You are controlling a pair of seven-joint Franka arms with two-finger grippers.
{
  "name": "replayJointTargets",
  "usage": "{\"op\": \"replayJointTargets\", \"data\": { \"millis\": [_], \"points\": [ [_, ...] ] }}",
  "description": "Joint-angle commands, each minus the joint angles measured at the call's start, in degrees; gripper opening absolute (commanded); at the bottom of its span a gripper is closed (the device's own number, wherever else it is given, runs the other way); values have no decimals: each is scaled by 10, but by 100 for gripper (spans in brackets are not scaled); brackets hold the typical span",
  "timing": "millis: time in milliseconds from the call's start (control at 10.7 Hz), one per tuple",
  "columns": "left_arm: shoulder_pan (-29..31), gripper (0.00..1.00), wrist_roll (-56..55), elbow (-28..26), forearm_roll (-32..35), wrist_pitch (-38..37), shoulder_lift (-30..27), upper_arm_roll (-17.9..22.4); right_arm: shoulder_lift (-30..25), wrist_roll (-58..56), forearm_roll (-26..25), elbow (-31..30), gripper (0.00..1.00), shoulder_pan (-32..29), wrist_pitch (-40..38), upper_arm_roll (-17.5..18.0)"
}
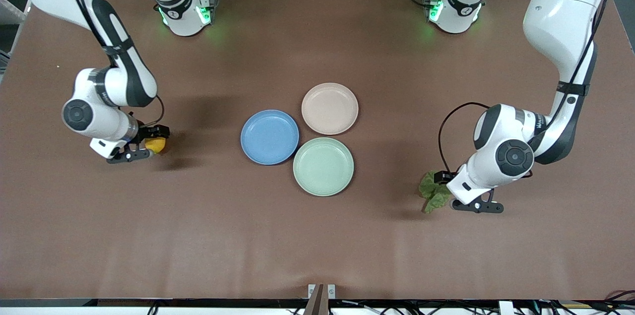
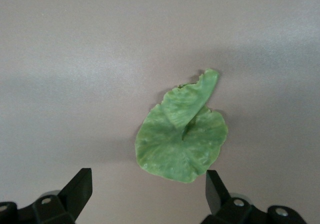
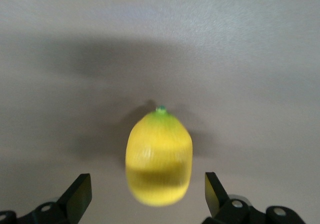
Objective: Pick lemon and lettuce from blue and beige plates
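Note:
The lemon (image 1: 158,145) lies on the bare brown table toward the right arm's end, apart from the plates. My right gripper (image 1: 148,145) is open just over it; in the right wrist view the lemon (image 3: 159,156) sits between the spread fingers (image 3: 80,194), untouched. The lettuce (image 1: 434,192) lies on the table toward the left arm's end. My left gripper (image 1: 450,187) is open over its edge; the left wrist view shows the curled leaf (image 2: 182,134) just ahead of the open gripper (image 2: 148,186). The blue plate (image 1: 269,136) and beige plate (image 1: 329,108) are empty.
A pale mint-green plate (image 1: 323,166), also empty, touches the blue and beige plates at the table's middle, nearest to the front camera of the three. Both arm bases stand along the table's back edge.

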Motion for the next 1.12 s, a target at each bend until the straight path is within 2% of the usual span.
{"op": "replayJointTargets", "data": {
  "millis": [0, 187, 280, 467, 653, 747, 840, 1027],
  "points": [
    [11, 100, 3, -37, 2, -3, -39, -4, -13, -10, 25, 73, 100, -3, -118, 3],
    [7, 100, 41, -72, -14, -19, -79, 21, -13, -10, 24, 139, 100, -2, -200, 2],
    [5, 100, 74, -110, -59, -19, -112, 47, -15, -11, 23, 159, 100, -3, -226, 1],
    [1, 100, 128, -194, -140, -18, -193, 89, -27, -14, 23, 198, 100, -2, -262, -22],
    [-34, 100, 128, -273, -156, -18, -273, 125, -27, -15, 23, 248, 100, -2, -290, -33],
    [-37, 100, 128, -303, -160, -18, -308, 129, -27, -16, 23, 270, 100, -1, -301, -39],
    [-37, 100, 127, -318, -182, -18, -332, 129, -27, -16, 23, 289, 100, 0, -313, -45],
    [-39, 100, 121, -311, -216, -18, -361, 129, -27, -16, 20, 328, 100, 0, -350, -55]
  ]
}}
